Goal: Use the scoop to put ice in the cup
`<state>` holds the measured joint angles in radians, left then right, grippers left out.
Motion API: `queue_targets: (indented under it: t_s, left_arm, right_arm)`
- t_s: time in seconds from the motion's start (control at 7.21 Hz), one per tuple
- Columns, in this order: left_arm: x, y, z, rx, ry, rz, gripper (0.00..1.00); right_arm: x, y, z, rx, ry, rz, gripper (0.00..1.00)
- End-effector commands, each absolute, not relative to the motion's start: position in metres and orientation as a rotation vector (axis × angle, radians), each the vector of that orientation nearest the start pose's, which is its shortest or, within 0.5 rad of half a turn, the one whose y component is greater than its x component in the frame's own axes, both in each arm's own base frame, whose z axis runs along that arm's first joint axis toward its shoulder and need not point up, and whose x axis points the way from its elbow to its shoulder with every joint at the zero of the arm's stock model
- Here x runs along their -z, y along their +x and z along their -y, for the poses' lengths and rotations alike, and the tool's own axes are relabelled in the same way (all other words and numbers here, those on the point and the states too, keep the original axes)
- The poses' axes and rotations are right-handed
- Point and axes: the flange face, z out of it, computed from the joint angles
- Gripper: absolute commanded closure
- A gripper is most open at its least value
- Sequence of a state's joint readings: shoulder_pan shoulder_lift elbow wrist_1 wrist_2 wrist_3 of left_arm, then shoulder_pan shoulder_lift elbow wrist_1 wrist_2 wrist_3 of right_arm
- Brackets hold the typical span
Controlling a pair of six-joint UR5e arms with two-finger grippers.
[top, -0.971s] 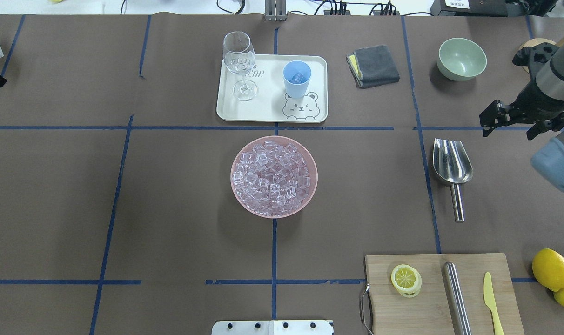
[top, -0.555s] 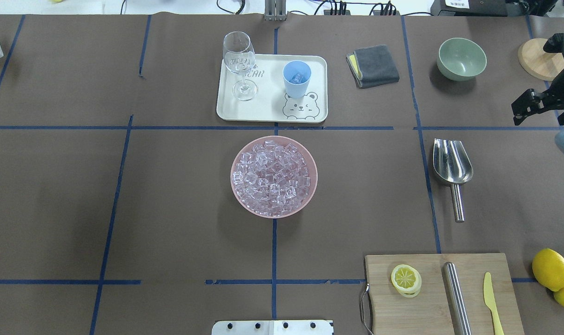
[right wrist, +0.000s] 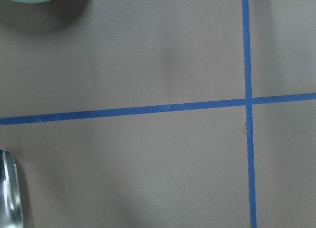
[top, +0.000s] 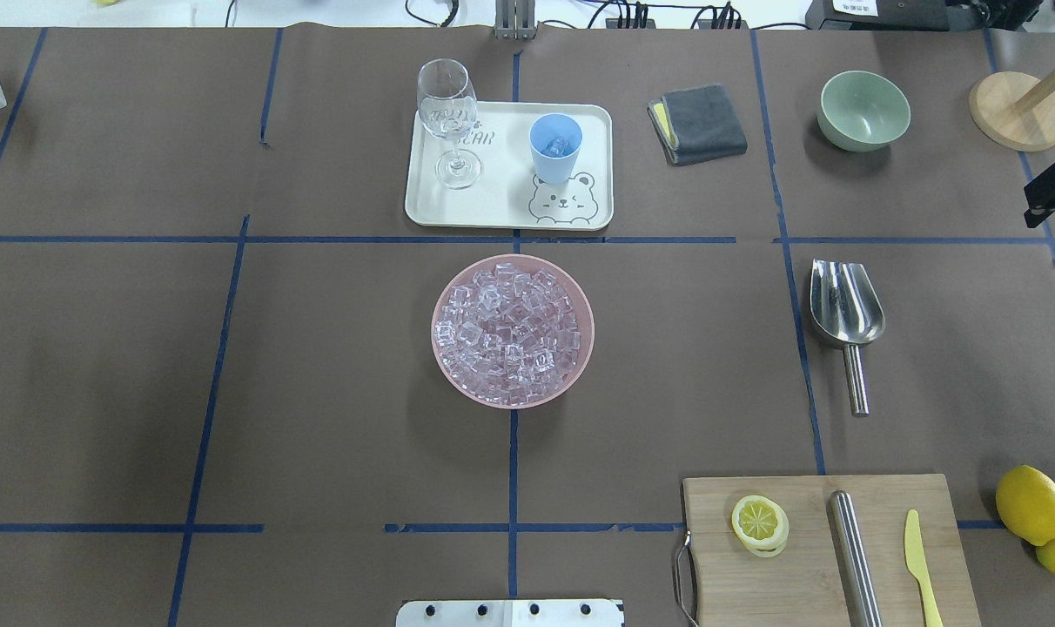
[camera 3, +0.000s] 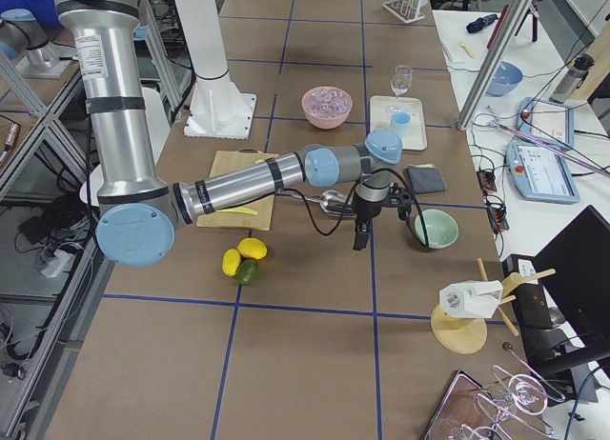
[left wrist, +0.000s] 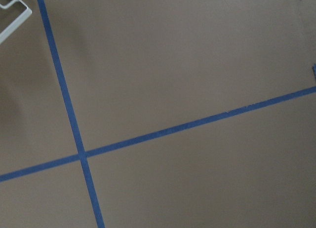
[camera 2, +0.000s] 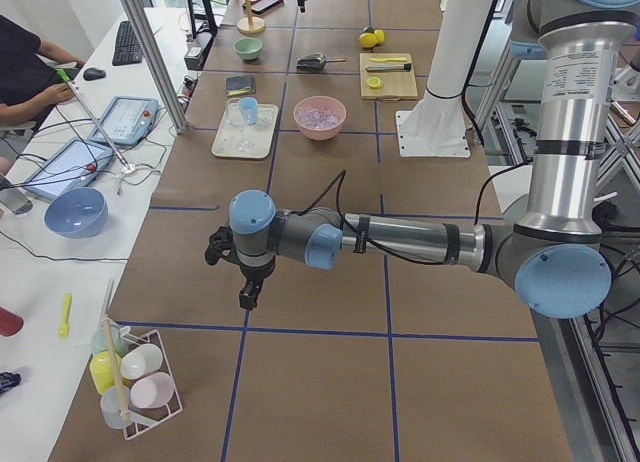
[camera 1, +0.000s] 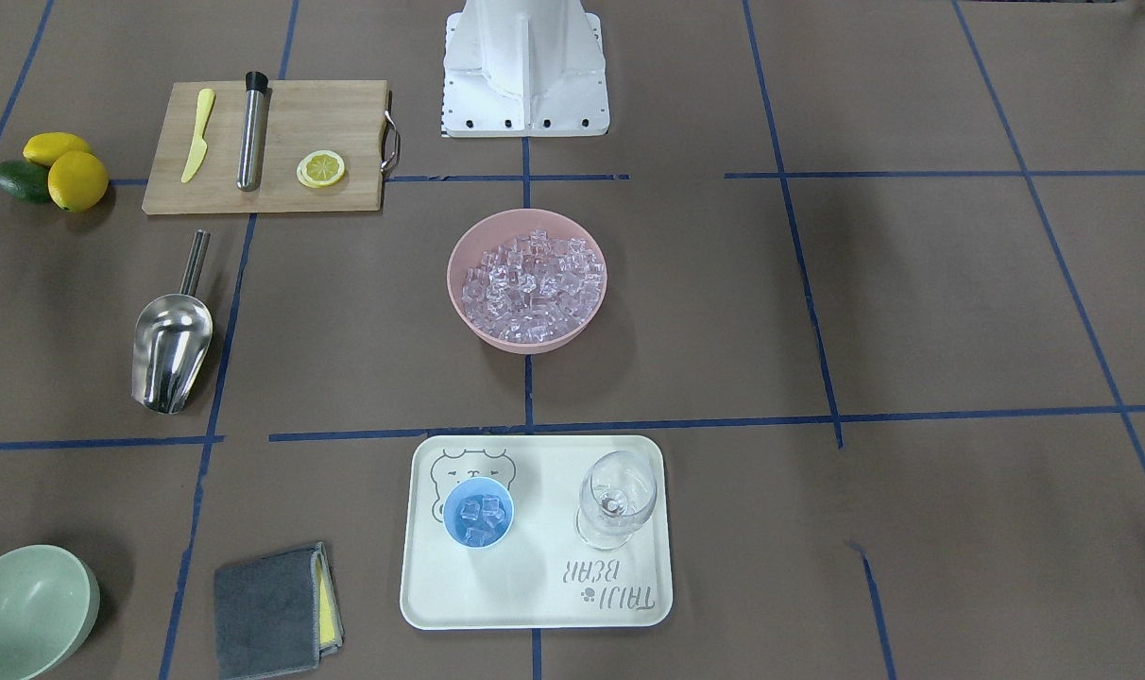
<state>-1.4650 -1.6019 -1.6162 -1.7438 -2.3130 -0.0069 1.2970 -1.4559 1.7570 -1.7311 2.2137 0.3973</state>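
The ice (top: 512,331) fills a pink bowl (top: 435,335) at the table's middle. The light-blue cup (top: 555,148) stands on a white tray (top: 501,205) and holds a few cubes (camera 1: 478,512). The steel scoop (top: 843,305) lies free on the table at the right, handle toward the robot. Its edge shows in the right wrist view (right wrist: 7,188). My right gripper (camera 3: 374,226) hangs open and empty beyond the scoop. Only one of its fingers (top: 1050,193) shows at the overhead view's right edge. My left gripper (camera 2: 245,287) is far off at the table's left end. It is open.
A wine glass (top: 447,109) stands on the tray. A grey cloth (top: 697,122), a green bowl (top: 864,109) and a wooden stand (top: 1015,109) are at the far right. A cutting board (top: 806,575) with a steel cylinder (top: 854,557) and lemons (top: 1030,503) lie near right.
My right arm has drawn back to the right, away from the scoop, almost out of the overhead view. The scoop, cup and ice have not moved.
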Motion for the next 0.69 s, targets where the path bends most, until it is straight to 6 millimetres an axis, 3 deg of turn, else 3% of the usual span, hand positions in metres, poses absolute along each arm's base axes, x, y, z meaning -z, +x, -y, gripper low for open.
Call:
queue_targets:
  t_s: [0.0, 0.28, 0.55]
  left_arm:
    - [-0.603, -0.012, 0.522, -0.167, 0.147, -0.736, 0.00]
    - [-0.605, -0.011, 0.521, -0.150, 0.098, -0.736, 0.00]
    - [-0.605, -0.011, 0.519, -0.140, 0.071, -0.743, 0.00]
  right_arm:
    - [-0.569, -0.035, 0.503, -0.082, -0.085, 0.726, 0.00]
    - [-0.589, -0.028, 0.485, -0.062, -0.052, 0.727, 0.00]
    - [-0.583, -0.021, 0.484, -0.072, -0.035, 0.734, 0.00]
